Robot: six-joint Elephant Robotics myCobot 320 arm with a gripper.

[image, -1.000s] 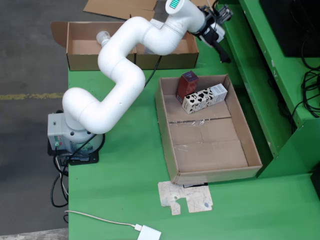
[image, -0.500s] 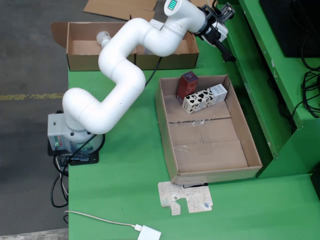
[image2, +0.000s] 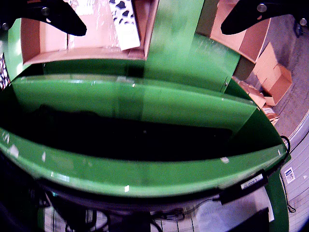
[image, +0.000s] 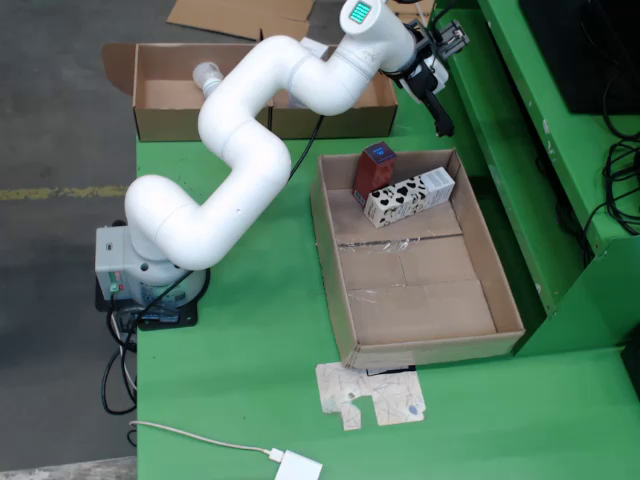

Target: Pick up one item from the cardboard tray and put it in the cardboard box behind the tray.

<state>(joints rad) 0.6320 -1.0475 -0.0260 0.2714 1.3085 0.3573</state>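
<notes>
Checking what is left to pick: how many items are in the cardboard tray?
2: a dark red carton and a cow-patterned carton, touching at the tray's far end.

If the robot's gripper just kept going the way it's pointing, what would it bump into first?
Probably the green table. In the overhead view the open black gripper points down over the bare strip between the brown cardboard box and the brown cardboard tray. Depth is hard to judge, so it might clip the tray's rim instead.

Glossy white plastic arm over a smooth, matt green-painted table — the tray at three o'clock and box at eleven o'clock are matt brown cardboard, the tray's floor patched with shiny clear tape.
</notes>
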